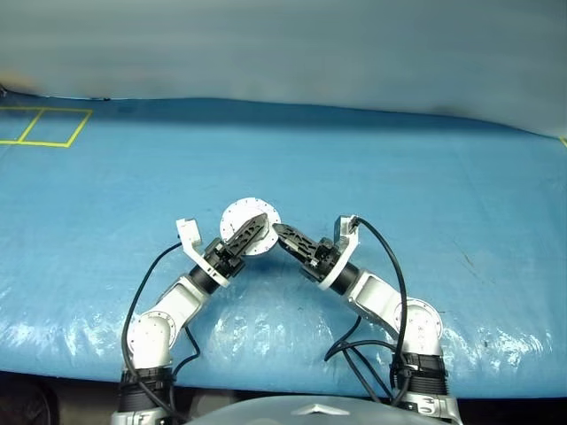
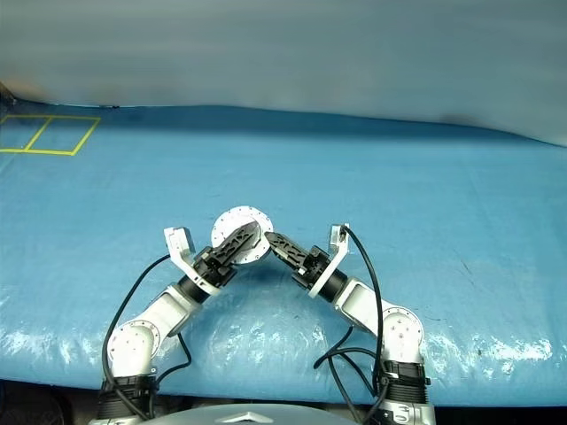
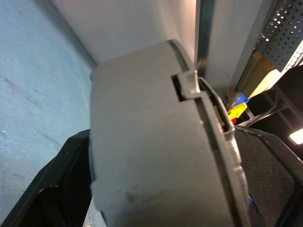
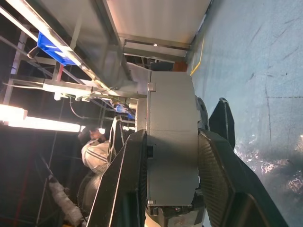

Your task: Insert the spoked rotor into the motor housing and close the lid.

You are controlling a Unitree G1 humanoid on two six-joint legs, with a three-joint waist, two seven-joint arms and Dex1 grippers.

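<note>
I see my right gripper (image 4: 168,156) with its jaws clamped on the grey motor housing (image 4: 171,142), held above the blue tabletop (image 1: 399,168). My left gripper (image 1: 251,227) has its jaws spread wide around the housing's rim.

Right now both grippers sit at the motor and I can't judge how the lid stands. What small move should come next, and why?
Probably close the left gripper gently on the housing. The right gripper already clamps its grey side, held above the table, while the left fingers straddle it open. Whether the lid is latched I cannot tell.
</note>
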